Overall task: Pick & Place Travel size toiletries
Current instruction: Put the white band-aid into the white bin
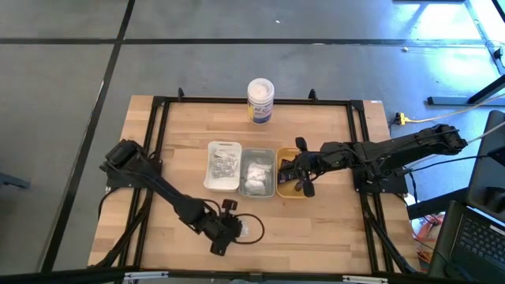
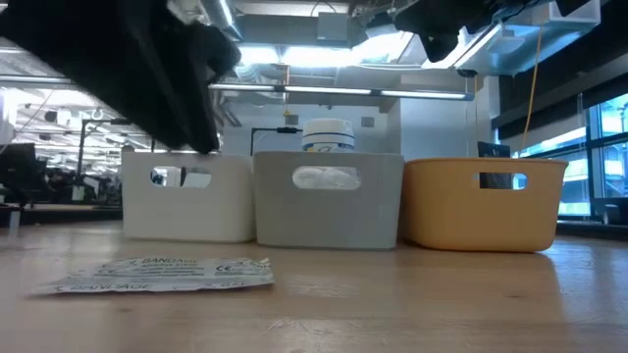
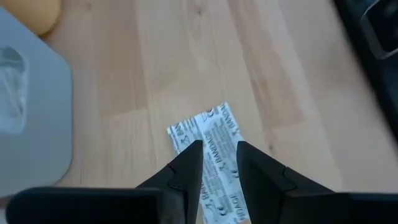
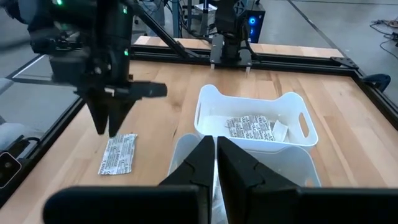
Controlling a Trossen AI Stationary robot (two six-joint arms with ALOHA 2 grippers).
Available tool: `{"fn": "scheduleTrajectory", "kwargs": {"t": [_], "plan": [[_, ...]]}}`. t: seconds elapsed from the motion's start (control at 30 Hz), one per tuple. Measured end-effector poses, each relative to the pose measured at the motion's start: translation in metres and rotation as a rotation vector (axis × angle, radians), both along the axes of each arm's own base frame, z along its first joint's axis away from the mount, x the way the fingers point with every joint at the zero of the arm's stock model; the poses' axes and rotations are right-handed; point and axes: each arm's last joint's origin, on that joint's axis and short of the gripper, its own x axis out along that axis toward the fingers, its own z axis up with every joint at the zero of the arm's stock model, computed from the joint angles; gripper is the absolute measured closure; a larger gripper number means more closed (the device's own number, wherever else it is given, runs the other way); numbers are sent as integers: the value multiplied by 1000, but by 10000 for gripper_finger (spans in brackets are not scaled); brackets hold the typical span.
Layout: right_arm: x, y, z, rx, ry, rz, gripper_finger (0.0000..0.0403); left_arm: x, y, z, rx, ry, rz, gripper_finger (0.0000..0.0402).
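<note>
One flat silvery printed sachet of the travel size toiletries lies flat on the wooden table near its front edge, also seen in the low view. My left gripper hangs just above it, pointing steeply down, its fingers a narrow gap apart with nothing between them. My right gripper is shut and hovers over the orange tray, holding nothing. More sachets lie in the white tray. White wrapped bundles lie in the grey tray.
Three trays stand side by side mid-table: white, grey, and orange. A tall white tub with a blue label stands behind them at the far edge. Bare wood lies to the left and right of the sachet.
</note>
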Motion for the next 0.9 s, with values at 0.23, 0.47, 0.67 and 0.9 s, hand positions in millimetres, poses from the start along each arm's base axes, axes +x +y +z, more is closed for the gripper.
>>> {"fn": "scheduleTrajectory", "kwargs": {"t": [0.23,0.47,0.67,0.9], "plan": [[0,0,0,1,0,1,381,-9,-4,3,-59,49,60,302],[0,0,0,2,-1,1,381,-9,-11,4,-105,37,33,273],[0,0,0,2,-1,1,381,-7,-6,5,-91,0,127,198],[0,0,0,24,3,-7,381,0,-4,-16,-63,29,195,163]]}}
